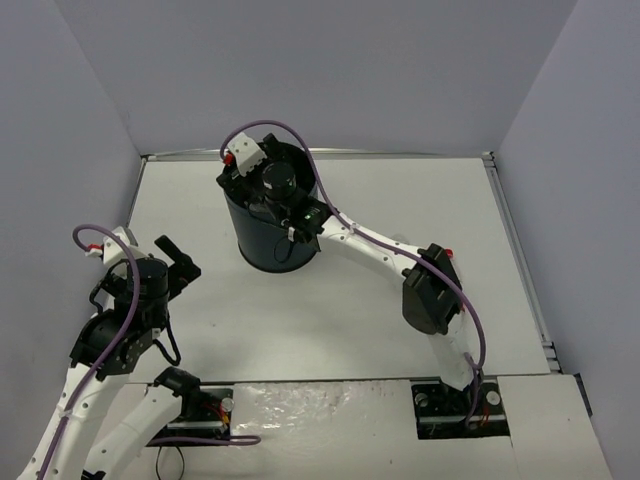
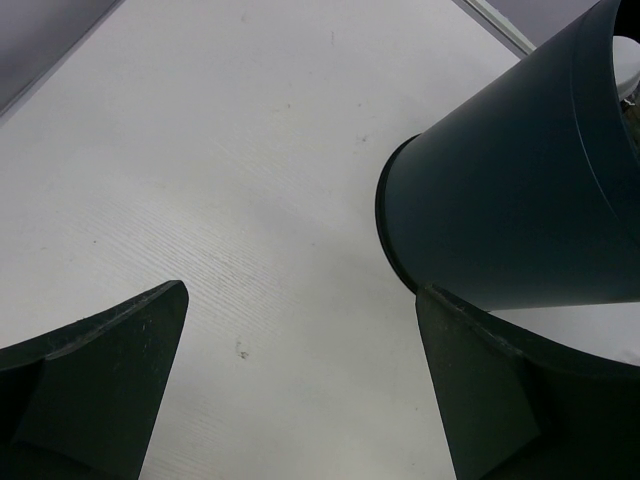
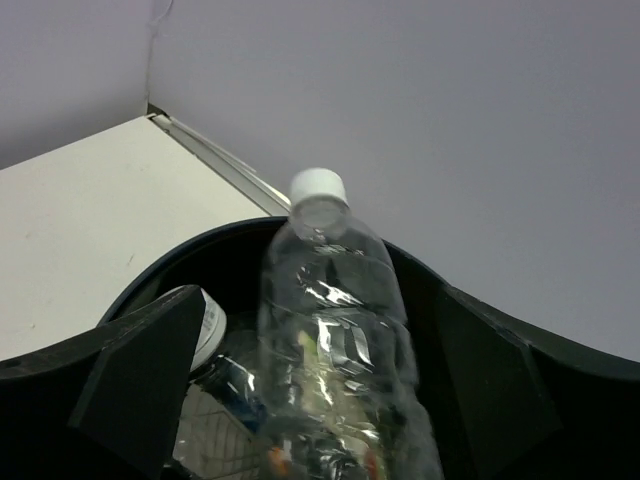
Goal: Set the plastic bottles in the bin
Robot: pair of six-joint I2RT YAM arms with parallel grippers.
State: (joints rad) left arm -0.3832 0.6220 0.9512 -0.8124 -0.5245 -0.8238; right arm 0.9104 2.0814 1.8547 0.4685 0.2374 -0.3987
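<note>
left hand [image 2: 300, 295] sat high over the bench [image 2: 200, 150], fingers spread wide, nothing between them. The bin [image 2: 510, 190] stood just ahead to its right, not touching. Left arm was folded back near its base.

Further out, the right arm reached across the bench, with the right hand [image 1: 272, 188] above the bin's mouth. A clear white-capped bottle [image 3: 335, 330] was between its fingers [image 3: 140, 380], cap pointing away from the wrist camera, body blurred, lower part inside the rim. The fingers stood wider than the bottle, with a gap visible on the left side: released, not gripping.

Inside the bin, left of the bottle: a white ribbed cap [image 3: 208, 322], rest too dark to tell.
</note>
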